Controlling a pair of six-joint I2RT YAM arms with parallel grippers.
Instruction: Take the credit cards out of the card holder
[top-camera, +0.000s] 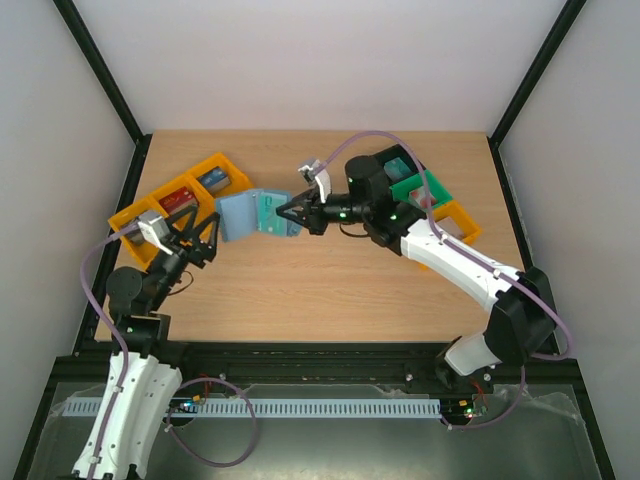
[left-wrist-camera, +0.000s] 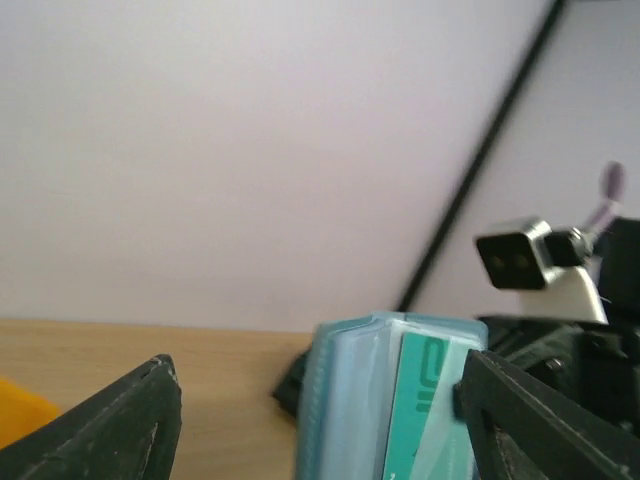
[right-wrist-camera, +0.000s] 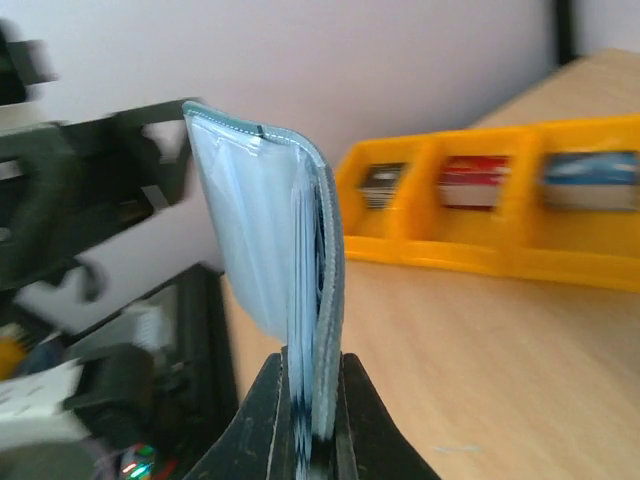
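The card holder (top-camera: 240, 215) is in the middle-left part of the wooden surface (top-camera: 320, 290), between the two arms. It is open, and its pale blue inner side faces the top camera. It is thin and flat, with rounded corners. Seen edge-on in the right wrist view, it has a soft blue-teal outer skin and several pale, slightly glossy pocket layers inside. A green-teal credit card (top-camera: 266, 208) sits in a pocket on the half nearer to the right arm. In the left wrist view this card (left-wrist-camera: 425, 400) looks smooth and stiff, with dark print on it, and it lies behind a clear pocket.

The right gripper (top-camera: 288, 215) has its jaws pressed together on the edge of the card holder. The two black fingers (right-wrist-camera: 265, 430) pinch the layers between them.

The left gripper (top-camera: 205, 230) is at the other side of the card holder. Its jaws are spread wide. Of the wedge-shaped black fingers (left-wrist-camera: 120, 430), the left-hand one in the left wrist view is still short of the holder's edge. I cannot tell if the other one touches it.

Behind the left gripper lies a long orange plastic tray (top-camera: 140, 215) with square compartments. These hold small blocks (right-wrist-camera: 470, 182) in grey, red and blue. A green tray (top-camera: 432, 188) sits behind the right arm.
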